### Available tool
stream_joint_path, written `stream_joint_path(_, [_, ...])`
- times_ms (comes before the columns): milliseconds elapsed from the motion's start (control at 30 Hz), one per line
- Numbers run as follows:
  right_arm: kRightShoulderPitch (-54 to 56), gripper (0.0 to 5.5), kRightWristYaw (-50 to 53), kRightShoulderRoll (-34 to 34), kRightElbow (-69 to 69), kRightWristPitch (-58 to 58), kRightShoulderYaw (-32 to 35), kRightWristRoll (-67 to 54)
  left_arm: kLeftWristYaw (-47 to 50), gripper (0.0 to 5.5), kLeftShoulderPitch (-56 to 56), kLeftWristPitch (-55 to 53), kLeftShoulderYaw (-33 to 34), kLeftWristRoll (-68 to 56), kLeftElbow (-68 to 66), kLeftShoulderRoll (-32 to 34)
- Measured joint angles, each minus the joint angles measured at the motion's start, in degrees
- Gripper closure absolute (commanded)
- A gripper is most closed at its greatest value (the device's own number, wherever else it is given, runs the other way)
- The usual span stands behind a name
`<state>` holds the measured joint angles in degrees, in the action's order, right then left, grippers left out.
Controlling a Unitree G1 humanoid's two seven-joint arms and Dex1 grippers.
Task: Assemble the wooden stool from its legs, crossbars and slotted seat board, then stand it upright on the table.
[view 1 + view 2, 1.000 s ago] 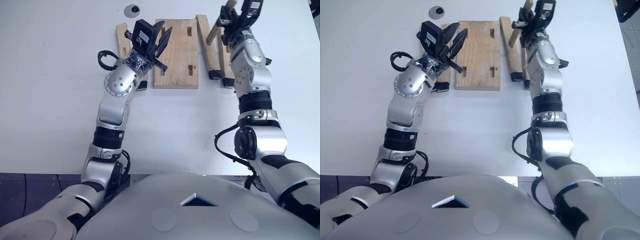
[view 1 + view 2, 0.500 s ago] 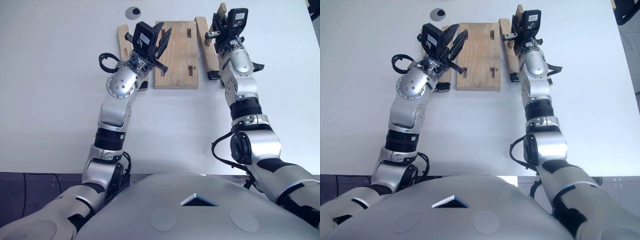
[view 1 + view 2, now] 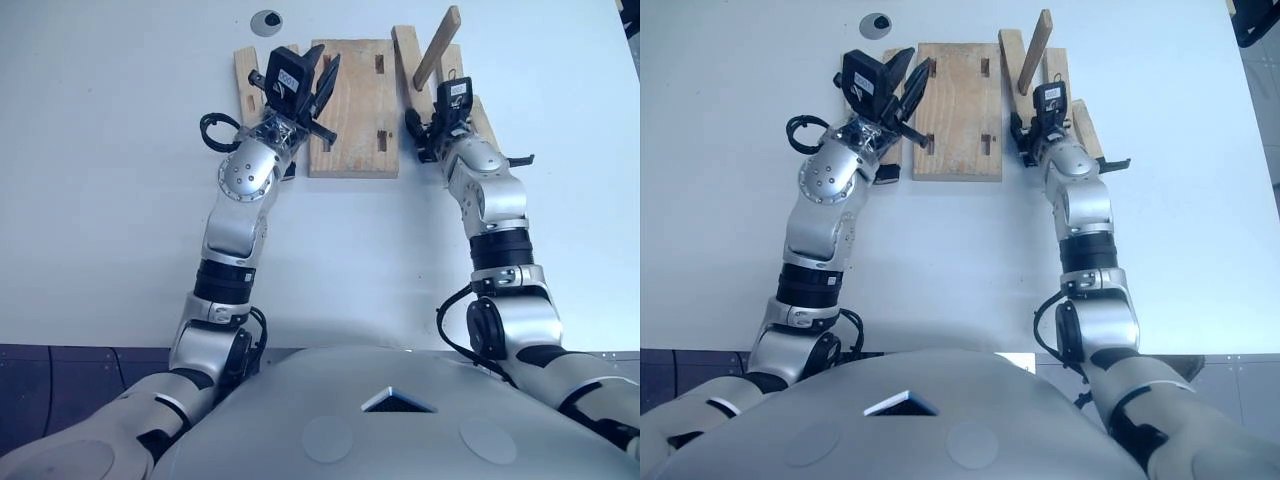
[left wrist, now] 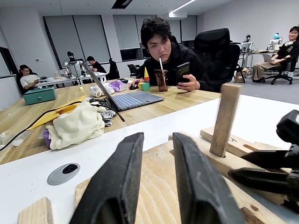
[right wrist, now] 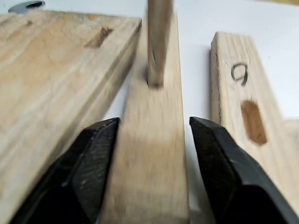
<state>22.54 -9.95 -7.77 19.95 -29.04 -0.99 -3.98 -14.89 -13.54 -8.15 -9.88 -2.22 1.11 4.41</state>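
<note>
Your R gripper (image 5: 153, 123) sits low just right of the seat board (image 3: 355, 110), fingers spread wide astride a leg (image 5: 156, 182) lying flat there. It's not clamped, and I can't tell if the pads touch the wood. A crossbar (image 3: 437, 47) stands upright in that leg's slot, just past the fingertips. A second leg (image 5: 243, 93) lies right of that one, slot up. Your L gripper (image 4: 156, 144) hangs over the board's left edge — fingers parted, nothing btwn them. A third leg (image 3: 243, 70) lies flat just left of the board, all on the white table (image 3: 120, 200).
</note>
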Motion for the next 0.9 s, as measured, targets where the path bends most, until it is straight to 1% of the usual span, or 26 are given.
stream_joint_path(67, [-0.3,2.74,-1.1,-0.5,-3.1,-6.3,-0.7,0.0,0.5,4.41,0.3,0.4,0.0,0.1,0.1,-0.1])
stream_joint_path(133, [0.1,3.06,-2.6,-2.1,-4.4,-9.4,-1.2,-0.2,0.8,4.41,0.7,0.4,0.0,0.3,0.1,-0.1])
stream_joint_path(200, [0.6,3.37,-3.2,-2.3,-4.4,-10.7,-1.2,-0.4,0.8,4.41,0.7,0.5,0.0,0.6,0.1,-0.2])
stream_joint_path(233, [0.7,3.44,-3.4,-2.3,-4.4,-11.0,-1.2,-0.4,0.8,4.41,0.7,0.6,0.0,0.6,0.1,-0.3])
stream_joint_path(367, [0.5,3.45,-3.6,-2.3,-5.1,-11.8,-1.1,-0.4,1.8,4.41,0.9,0.9,0.0,1.2,0.1,-0.4])
stream_joint_path(433, [-0.1,3.45,-3.6,-2.5,-6.4,-12.1,-1.3,0.0,4.1,4.41,0.9,2.7,0.6,2.2,-0.8,-0.9])
stream_joint_path(500, [-1.0,3.45,-3.8,-4.5,-8.9,-12.5,-2.0,0.8,3.9,4.07,0.6,4.7,1.7,0.8,-2.5,-1.7])
stream_joint_path(567, [-1.1,3.45,-4.9,-5.4,-12.2,-12.4,-2.7,1.8,-1.2,3.85,0.3,3.7,3.3,-5.6,-2.7,-2.1])
stream_joint_path(633, [0.8,3.45,-8.4,-7.7,-16.5,-12.2,-3.0,1.1,-7.6,3.62,-1.0,-0.1,6.7,-15.5,-2.8,-2.4])
stream_joint_path(733, [6.9,3.45,-19.0,-11.3,-23.2,-12.3,-1.0,-6.3,-16.8,3.08,-5.6,-8.0,13.1,-30.2,-3.5,-1.2])
stream_joint_path(767, [7.9,3.45,-22.5,-11.6,-24.5,-12.8,0.1,-9.4,-19.1,2.93,-6.8,-10.9,14.7,-34.7,-4.0,-0.7])
stream_joint_path(800, [8.8,3.45,-25.8,-12.6,-25.5,-13.5,0.7,-12.4,-20.9,2.88,-8.1,-13.5,16.3,-38.4,-4.5,-0.3])
stream_joint_path(833, [9.3,3.45,-28.9,-14.0,-26.1,-14.2,1.5,-14.7,-22.4,2.66,-9.1,-15.7,18.0,-42.1,-5.0,-0.1])
stream_joint_path(900, [10.2,3.45,-33.5,-16.0,-27.3,-15.7,3.6,-19.0,-23.9,2.40,-11.1,-18.4,20.9,-46.9,-6.6,0.1])
